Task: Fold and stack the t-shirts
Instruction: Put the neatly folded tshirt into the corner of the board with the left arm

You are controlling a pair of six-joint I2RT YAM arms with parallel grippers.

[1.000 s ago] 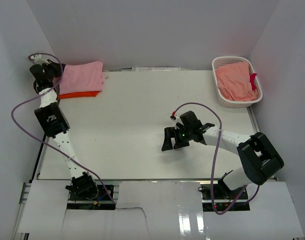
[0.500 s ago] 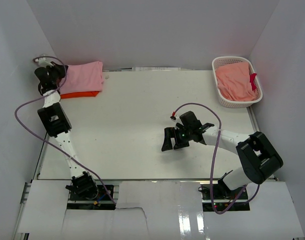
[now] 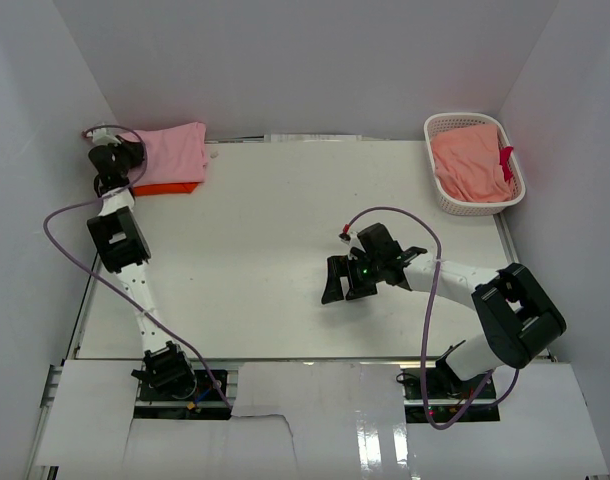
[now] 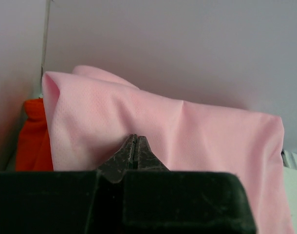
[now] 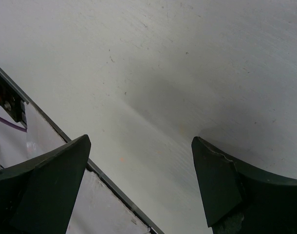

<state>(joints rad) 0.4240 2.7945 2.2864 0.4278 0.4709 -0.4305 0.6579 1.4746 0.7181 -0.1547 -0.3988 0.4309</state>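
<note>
Jaws pinched together on the left arm (image 3: 110, 160), nosing at the folded pink t-shirt (image 3: 170, 152), which lies on the orange t-shirt (image 3: 175, 188) at ten o'clock on the desk (image 3: 285, 220). Right jaws gape wide, empty, toward four o'clock. Danger now: a sideways drag from that closed tip could rumple the fold and skew the stack.

A white basket (image 3: 470, 206) sits at the table's (image 3: 265, 230) far-right corner.
</note>
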